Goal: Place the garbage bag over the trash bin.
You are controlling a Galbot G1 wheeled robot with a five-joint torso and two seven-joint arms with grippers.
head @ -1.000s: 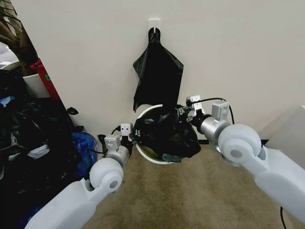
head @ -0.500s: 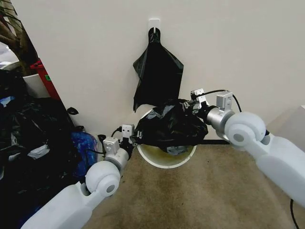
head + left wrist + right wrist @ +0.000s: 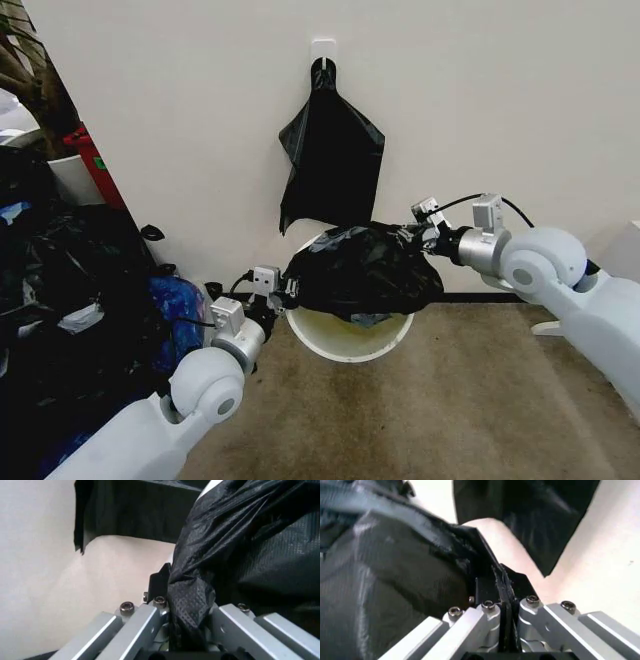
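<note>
Stretching between both grippers, the garbage bag (image 3: 362,272) hangs over the trash bin (image 3: 350,340); left gripper (image 3: 288,291) and right gripper (image 3: 416,232) each clamp an edge.

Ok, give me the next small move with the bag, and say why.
Probably open the right end effector to let go of its edge. The left end effector and right end effector each pinch an edge of the garbage bag, stretched above the trash bin, whose near rim remains bare, so the bag hangs over the opening, not around it.
</note>
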